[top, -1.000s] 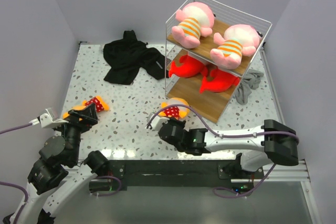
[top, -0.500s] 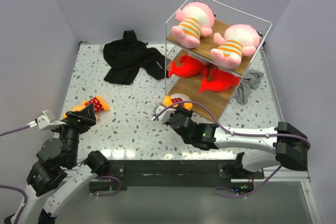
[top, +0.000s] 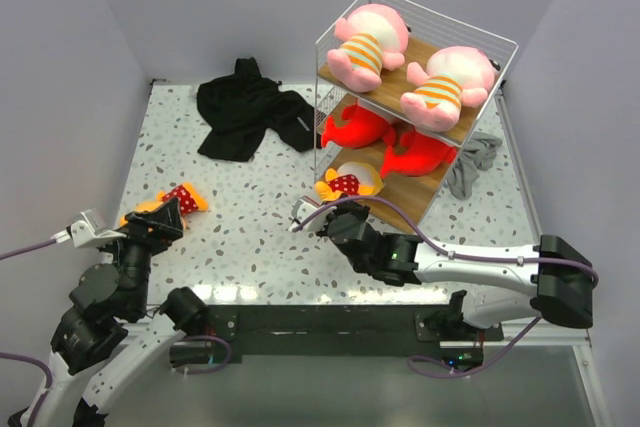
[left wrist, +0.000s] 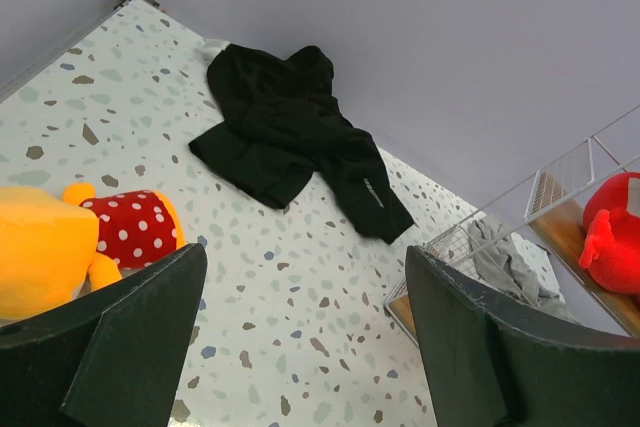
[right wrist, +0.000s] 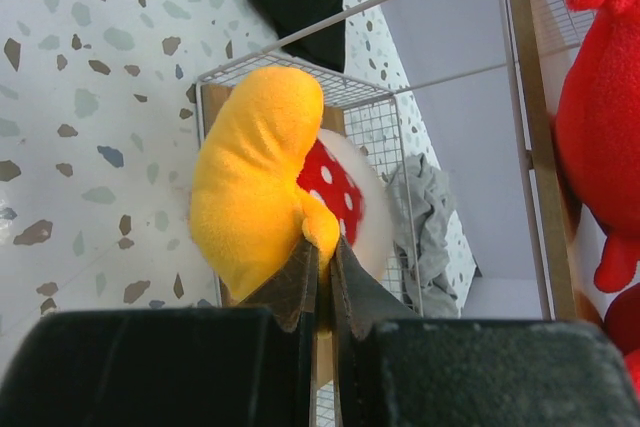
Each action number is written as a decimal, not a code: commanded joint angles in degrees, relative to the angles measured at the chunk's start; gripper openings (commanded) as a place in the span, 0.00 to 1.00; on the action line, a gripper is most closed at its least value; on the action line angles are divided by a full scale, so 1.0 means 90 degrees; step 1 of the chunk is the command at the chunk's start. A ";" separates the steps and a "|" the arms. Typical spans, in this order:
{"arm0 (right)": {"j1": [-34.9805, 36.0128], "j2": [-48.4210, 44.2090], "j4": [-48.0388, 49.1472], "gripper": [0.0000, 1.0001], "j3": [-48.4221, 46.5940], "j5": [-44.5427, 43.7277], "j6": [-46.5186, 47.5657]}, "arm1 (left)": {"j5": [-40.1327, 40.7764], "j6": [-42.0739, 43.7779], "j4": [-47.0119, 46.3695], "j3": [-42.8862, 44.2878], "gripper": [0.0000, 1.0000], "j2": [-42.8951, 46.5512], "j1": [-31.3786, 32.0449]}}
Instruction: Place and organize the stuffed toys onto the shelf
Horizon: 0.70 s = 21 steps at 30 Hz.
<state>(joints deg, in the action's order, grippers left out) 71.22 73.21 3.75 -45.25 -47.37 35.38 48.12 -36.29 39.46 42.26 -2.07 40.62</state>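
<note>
Pinching the orange-yellow, polka-dot-bibbed plush toy (top: 348, 183), the right gripper (right wrist: 320, 252) now reaches the white wire shelf's (top: 318, 97) bottom board, nearing release.

Black joints (top: 100, 292), white links (top: 470, 271), purple cables (top: 30, 245); possibly green base lights (top: 447, 359).

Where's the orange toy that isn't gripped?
The orange toy lies on the table's left side in the top view, just beyond the left gripper, nearer the arms than the black garment.
</note>
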 commanded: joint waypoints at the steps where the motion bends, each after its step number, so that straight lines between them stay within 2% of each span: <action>1: 0.0016 -0.0146 0.0335 0.00 -0.0226 -0.0058 0.0356 | -0.0014 0.0126 -0.0225 -0.0037 0.86 0.0054 0.0008; 5: -0.0168 -0.0039 0.0803 0.00 0.0174 0.0214 0.0445 | -0.0005 0.0126 -0.0225 -0.0047 0.86 0.0083 0.0008; 11: -0.0569 0.0722 0.1292 0.00 0.0546 0.0917 0.0492 | -0.0034 0.0146 -0.0254 -0.0047 0.86 0.0073 0.0008; 16: -0.0862 0.1240 0.1575 0.06 0.0614 0.1318 0.0747 | -0.0044 0.0146 -0.0254 -0.0047 0.86 0.0093 0.0008; 21: -0.1145 0.1192 0.1712 0.10 0.0760 0.1689 0.0932 | -0.0063 0.0146 -0.0273 -0.0057 0.86 0.0103 0.0008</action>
<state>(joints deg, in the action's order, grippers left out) 62.83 85.54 13.19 -39.40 -36.12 41.41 47.94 -36.29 39.44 42.26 -1.85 40.62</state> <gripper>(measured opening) 0.088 0.853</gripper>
